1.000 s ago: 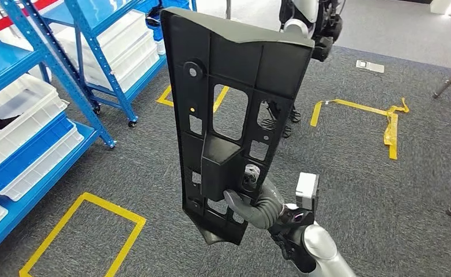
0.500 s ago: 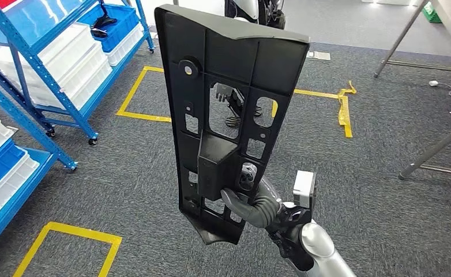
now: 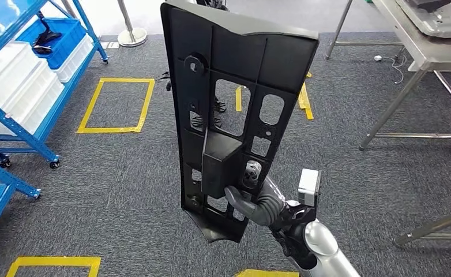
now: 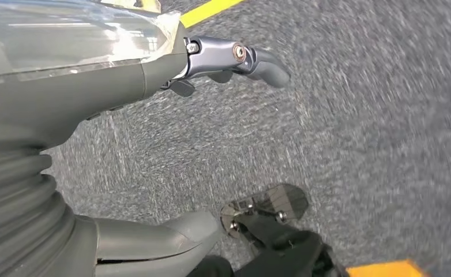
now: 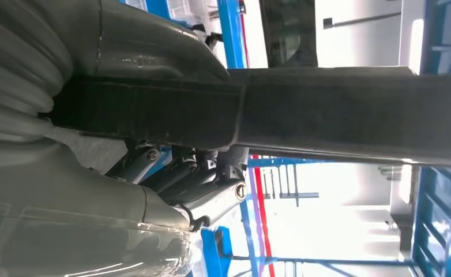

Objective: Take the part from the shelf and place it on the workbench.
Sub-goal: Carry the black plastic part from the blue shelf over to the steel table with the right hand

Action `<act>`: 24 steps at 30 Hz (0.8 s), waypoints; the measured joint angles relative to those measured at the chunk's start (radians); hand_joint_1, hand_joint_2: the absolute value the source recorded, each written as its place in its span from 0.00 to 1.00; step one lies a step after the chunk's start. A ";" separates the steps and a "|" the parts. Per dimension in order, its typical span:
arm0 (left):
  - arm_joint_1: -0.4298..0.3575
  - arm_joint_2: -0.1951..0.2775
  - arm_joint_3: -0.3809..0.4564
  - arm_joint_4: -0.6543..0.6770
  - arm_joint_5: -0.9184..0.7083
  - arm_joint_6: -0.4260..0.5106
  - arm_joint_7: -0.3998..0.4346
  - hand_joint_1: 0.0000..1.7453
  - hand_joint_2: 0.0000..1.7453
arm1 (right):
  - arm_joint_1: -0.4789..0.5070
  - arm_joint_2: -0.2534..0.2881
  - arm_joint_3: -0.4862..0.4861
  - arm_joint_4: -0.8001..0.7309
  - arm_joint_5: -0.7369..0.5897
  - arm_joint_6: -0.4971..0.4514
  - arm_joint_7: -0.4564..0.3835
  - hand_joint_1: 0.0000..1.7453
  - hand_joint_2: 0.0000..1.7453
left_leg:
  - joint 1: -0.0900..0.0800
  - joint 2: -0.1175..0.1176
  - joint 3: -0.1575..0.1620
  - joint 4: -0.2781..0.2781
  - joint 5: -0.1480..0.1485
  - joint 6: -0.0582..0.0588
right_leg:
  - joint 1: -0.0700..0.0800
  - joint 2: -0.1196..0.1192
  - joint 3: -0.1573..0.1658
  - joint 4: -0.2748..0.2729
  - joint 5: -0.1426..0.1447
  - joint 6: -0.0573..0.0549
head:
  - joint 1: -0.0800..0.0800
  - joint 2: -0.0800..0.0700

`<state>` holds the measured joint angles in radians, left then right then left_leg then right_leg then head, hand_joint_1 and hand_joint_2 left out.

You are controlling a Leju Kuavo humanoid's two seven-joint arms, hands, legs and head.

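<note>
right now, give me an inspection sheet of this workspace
surface: steel workbench at upper right, a grey tray on it.
job's things: black plastic part held upright, clear of the grey carpet.
clutter: yellow tape outlines on the carpet; loose tape strip behind the part.
hands: right hand grips the part near its lower end; left hand holds nothing, over carpet.
cables: thin white cable under the workbench.
surroundings: blue shelf with white bins at left; a post base behind.
</note>
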<state>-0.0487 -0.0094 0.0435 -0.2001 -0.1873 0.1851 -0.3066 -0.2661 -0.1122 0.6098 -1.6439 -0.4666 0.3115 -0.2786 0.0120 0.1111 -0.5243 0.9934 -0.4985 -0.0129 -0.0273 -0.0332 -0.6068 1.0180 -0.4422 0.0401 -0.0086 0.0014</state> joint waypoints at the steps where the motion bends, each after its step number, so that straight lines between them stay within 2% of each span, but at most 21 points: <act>1: -0.001 -0.001 0.000 0.000 0.000 0.000 0.000 0.00 1.00 | -0.001 0.000 0.000 -0.001 0.000 0.000 0.000 1.00 1.00 | 0.004 -0.018 -0.009 0.020 -0.017 -0.004 | -0.002 0.011 0.000 -0.001 0.002 -0.006 | -0.002 0.000; 2: -0.001 -0.002 0.000 0.000 0.000 0.000 0.000 0.00 1.00 | -0.002 -0.001 -0.001 -0.001 0.000 0.000 0.000 1.00 1.00 | 0.006 -0.044 -0.029 0.064 -0.046 -0.007 | -0.003 0.022 0.000 -0.002 0.003 -0.012 | -0.004 0.000; 3: -0.001 -0.003 0.000 0.000 0.000 0.000 0.000 0.00 1.00 | -0.003 0.000 0.000 -0.002 0.000 0.000 0.000 1.00 1.00 | 0.008 -0.074 -0.061 0.130 -0.081 -0.007 | -0.002 0.033 -0.001 -0.003 0.003 -0.017 | -0.006 0.000; 4: 0.000 -0.004 0.000 0.000 0.000 0.000 0.000 0.00 1.00 | -0.003 0.000 0.000 -0.002 0.000 0.000 0.000 1.00 1.00 | 0.007 -0.094 -0.098 0.207 -0.114 -0.005 | 0.001 0.044 -0.001 -0.003 0.003 -0.021 | -0.007 0.000; 5: 0.002 -0.004 0.000 0.000 0.000 0.000 0.000 0.00 1.00 | -0.002 0.000 0.000 -0.002 0.000 0.000 0.000 1.00 1.00 | 0.007 -0.105 -0.132 0.271 -0.134 -0.002 | 0.005 0.057 -0.001 -0.002 0.003 -0.024 | -0.008 0.000; 6: 0.003 -0.004 0.000 0.000 0.000 0.000 0.000 0.00 1.00 | -0.001 -0.001 0.001 -0.001 0.000 0.000 0.000 1.00 1.00 | 0.007 -0.110 -0.153 0.303 -0.134 0.002 | 0.008 0.070 -0.001 -0.002 0.003 -0.025 | -0.008 0.000; 7: 0.004 -0.005 0.000 0.001 0.000 0.000 0.000 0.00 1.00 | -0.001 -0.001 0.001 -0.001 0.000 0.000 0.000 1.00 1.00 | 0.007 -0.114 -0.155 0.295 -0.114 0.007 | 0.011 0.084 0.000 -0.002 0.004 -0.025 | -0.008 0.000; 8: 0.005 -0.005 0.000 0.001 0.000 0.000 0.000 0.00 1.00 | 0.000 -0.001 0.001 -0.001 0.000 0.000 0.000 1.00 1.00 | 0.006 -0.122 -0.136 0.246 -0.078 0.014 | 0.013 0.099 0.002 -0.002 0.004 -0.025 | -0.008 0.000; 10: 0.005 -0.005 0.000 0.001 0.000 0.000 0.000 0.00 1.00 | -0.002 -0.001 0.001 -0.001 0.000 0.000 0.000 1.00 1.00 | 0.007 -0.166 -0.077 0.111 -0.009 0.026 | 0.017 0.124 0.004 0.000 0.004 -0.024 | -0.007 0.000; 11: 0.005 -0.004 0.000 0.001 0.000 0.000 0.000 0.00 1.00 | -0.003 0.000 0.001 -0.001 0.000 0.000 0.000 1.00 1.00 | 0.006 -0.185 -0.054 0.060 0.007 0.028 | 0.018 0.135 0.003 0.001 0.004 -0.023 | -0.007 0.000; 12: 0.005 -0.004 0.000 0.001 0.000 -0.001 -0.001 0.00 1.00 | -0.004 0.000 0.001 -0.001 0.000 0.000 0.000 1.00 1.00 | 0.005 -0.198 -0.042 0.035 0.009 0.029 | 0.019 0.145 -0.001 0.001 0.006 -0.020 | -0.007 0.000; 14: 0.003 -0.003 0.000 0.001 0.000 -0.002 -0.003 0.00 1.00 | -0.005 0.000 0.000 -0.002 0.000 0.000 0.000 1.00 1.00 | 0.000 -0.184 -0.035 0.022 0.006 0.030 | 0.015 0.165 -0.011 -0.001 0.011 -0.010 | -0.007 0.000; 15: 0.003 -0.004 0.000 0.001 0.000 -0.003 -0.003 0.00 1.00 | -0.004 -0.001 -0.001 -0.002 0.001 0.000 0.000 1.00 1.00 | -0.001 -0.172 -0.031 0.017 0.010 0.034 | 0.014 0.161 -0.018 0.003 0.010 -0.006 | -0.007 0.000; 17: 0.003 -0.004 0.000 0.001 0.000 -0.003 -0.003 0.00 1.00 | -0.005 -0.003 -0.006 -0.002 0.003 -0.001 -0.002 1.00 1.00 | 0.000 -0.145 -0.023 0.006 0.018 0.043 | 0.017 0.116 -0.049 0.057 -0.016 -0.006 | -0.004 0.000; 18: 0.003 -0.003 0.000 0.001 0.000 -0.003 -0.003 0.00 1.00 | -0.005 -0.003 -0.008 -0.003 0.004 -0.002 -0.003 1.00 1.00 | -0.001 -0.130 -0.022 0.004 0.020 0.045 | 0.018 0.084 -0.075 0.113 -0.042 -0.009 | -0.002 0.000; 19: 0.005 -0.003 0.000 0.001 0.000 -0.003 -0.003 0.00 1.00 | -0.006 -0.004 -0.011 -0.003 0.006 -0.004 -0.004 1.00 1.00 | -0.003 -0.115 -0.022 0.004 0.019 0.047 | 0.018 0.063 -0.107 0.180 -0.068 -0.011 | -0.001 0.000; 20: 0.006 -0.002 0.000 0.001 0.000 -0.002 -0.003 0.00 1.00 | -0.004 -0.005 -0.013 -0.003 0.008 -0.005 -0.005 1.00 1.00 | -0.004 -0.100 -0.022 0.005 0.019 0.048 | 0.017 0.053 -0.136 0.240 -0.088 -0.009 | 0.000 0.000; 21: 0.007 -0.002 0.000 0.001 0.000 -0.002 -0.003 0.00 1.00 | -0.003 -0.006 -0.017 -0.003 0.011 -0.006 -0.005 1.00 1.00 | -0.005 -0.085 -0.022 0.005 0.018 0.049 | 0.015 0.047 -0.151 0.272 -0.095 -0.005 | 0.000 0.000; 22: 0.007 -0.003 0.000 0.001 -0.001 -0.002 -0.003 0.00 1.00 | -0.001 -0.007 -0.020 -0.003 0.015 -0.008 -0.006 1.00 1.00 | -0.005 -0.071 -0.022 0.005 0.016 0.048 | 0.013 0.043 -0.147 0.266 -0.088 0.003 | 0.001 0.000; 23: 0.006 -0.003 0.000 0.001 -0.001 -0.002 -0.003 0.00 1.00 | -0.001 -0.009 -0.023 -0.004 0.020 -0.013 -0.007 1.00 1.00 | -0.004 -0.058 -0.020 0.005 0.015 0.047 | 0.011 0.036 -0.121 0.219 -0.069 0.013 | 0.001 0.000; 24: 0.006 -0.004 0.000 0.001 -0.001 -0.001 -0.003 0.00 1.00 | -0.001 -0.010 -0.026 -0.006 0.024 -0.017 -0.008 1.00 1.00 | -0.004 -0.047 -0.018 0.006 0.012 0.044 | 0.010 0.019 -0.080 0.146 -0.044 0.022 | 0.002 0.000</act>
<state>-0.0429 -0.0134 0.0431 -0.1991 -0.1887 0.1839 -0.3094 -0.2666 -0.1223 0.5833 -1.6500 -0.4430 0.2946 -0.2867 0.0076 0.0642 -0.5421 0.9992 -0.4867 0.0309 -0.0174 -0.0139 -0.6869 1.1639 -0.4861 0.0616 -0.0070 0.0015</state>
